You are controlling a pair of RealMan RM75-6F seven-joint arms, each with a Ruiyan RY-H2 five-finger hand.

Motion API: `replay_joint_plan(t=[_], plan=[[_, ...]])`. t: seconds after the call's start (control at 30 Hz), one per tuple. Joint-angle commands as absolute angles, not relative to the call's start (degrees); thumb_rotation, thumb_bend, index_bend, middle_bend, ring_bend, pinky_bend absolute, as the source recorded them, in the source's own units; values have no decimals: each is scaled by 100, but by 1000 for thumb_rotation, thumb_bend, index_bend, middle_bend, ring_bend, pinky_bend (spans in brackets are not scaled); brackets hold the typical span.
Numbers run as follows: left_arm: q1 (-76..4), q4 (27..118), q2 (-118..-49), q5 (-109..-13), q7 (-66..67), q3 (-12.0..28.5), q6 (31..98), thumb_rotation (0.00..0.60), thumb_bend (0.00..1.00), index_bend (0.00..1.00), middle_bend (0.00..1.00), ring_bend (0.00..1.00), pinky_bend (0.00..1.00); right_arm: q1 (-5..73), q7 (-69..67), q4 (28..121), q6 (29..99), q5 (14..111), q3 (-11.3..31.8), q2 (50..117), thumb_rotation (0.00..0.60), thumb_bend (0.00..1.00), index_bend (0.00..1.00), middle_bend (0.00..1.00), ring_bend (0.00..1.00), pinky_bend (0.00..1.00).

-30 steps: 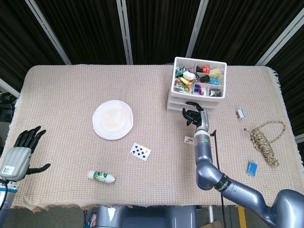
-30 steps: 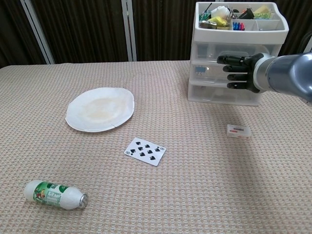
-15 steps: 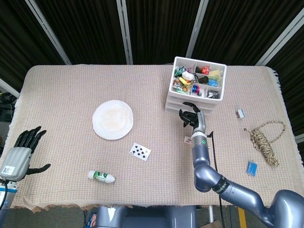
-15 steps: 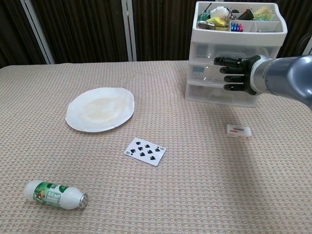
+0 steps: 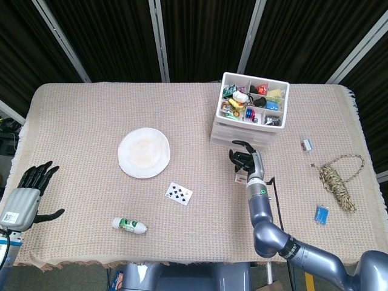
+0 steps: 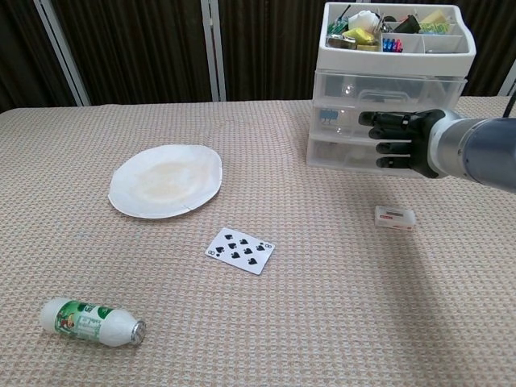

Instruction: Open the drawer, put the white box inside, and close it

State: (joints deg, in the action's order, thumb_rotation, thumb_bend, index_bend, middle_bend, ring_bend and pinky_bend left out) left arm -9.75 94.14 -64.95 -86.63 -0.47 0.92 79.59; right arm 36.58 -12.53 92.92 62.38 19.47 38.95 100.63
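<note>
1. The right hand [image 6: 397, 140] is up in front of the drawer unit [image 6: 387, 121], fingers stretched toward the middle and lower drawer fronts. Doesn't look like it's got hold of anything. Whether the fingertips are actually touching the drawer face or just short of it, I honestly can't tell from either view.

2. All the drawers look closed, so I'd say the opening step is the one in hand.

3. To do it well, I reckon it needs to hook the fingers under a drawer's front lip and pull straight back toward itself. The unit looks light, so a sideways tug could just drag the whole stack across the cloth instead of sliding the drawer out.

4. Pose-wise: the right forearm comes in low from the robot's side, wrist roughly level, palm facing left.

5. The white box [image 6: 395, 218] is lying flat on the tablecloth [image 6: 266, 322] in front of the unit, near the right arm, untouched.

6. The left hand [image 5: 27, 193] sits way over at the near left table edge, fingers spread, empty.
</note>
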Motion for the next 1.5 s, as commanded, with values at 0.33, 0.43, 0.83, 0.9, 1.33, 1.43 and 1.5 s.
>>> replay_joint_plan(t=[0.33, 0.43, 0.83, 0.9, 1.33, 1.43, 1.5], plan=[[-971, 9407, -6489, -8687, -60, 86, 7978, 600, 133, 72, 0, 0, 0, 3296, -701, 9807, 7159, 3972, 2905, 9800, 600, 358, 304, 790, 818, 764], [-962, 9396, -6494, -8720, -65, 80, 8011, 600, 133, 72, 0, 0, 0, 3319, -134, 9627, 7627, 4640, 2619, 9709, 600, 357, 291, 788, 817, 764], [-963, 9394, -6505, -8710, -47, 84, 8009, 600, 134, 72, 0, 0, 0, 3414, 997, 9030, 8165, 5322, 2390, 9635, 600, 358, 278, 788, 815, 764], [-963, 9396, -6504, -8704, -45, 83, 8004, 600, 134, 72, 0, 0, 0, 3453, 1123, 8887, 8125, 5293, 2403, 9668, 600, 357, 277, 788, 815, 764], [-970, 9403, -6497, -8683, -50, 88, 7983, 600, 133, 72, 0, 0, 0, 3526, 1243, 8418, 7903, 5049, 2546, 9901, 600, 356, 278, 788, 815, 764], [-967, 9403, -6498, -8683, -50, 88, 7986, 600, 134, 72, 0, 0, 0, 3538, 1270, 8317, 7855, 4993, 2579, 9940, 600, 356, 278, 788, 815, 764], [-969, 9404, -6498, -8682, -49, 87, 7983, 600, 134, 72, 0, 0, 0, 3539, 1281, 8269, 7837, 4968, 2597, 9957, 600, 357, 282, 788, 815, 764]])
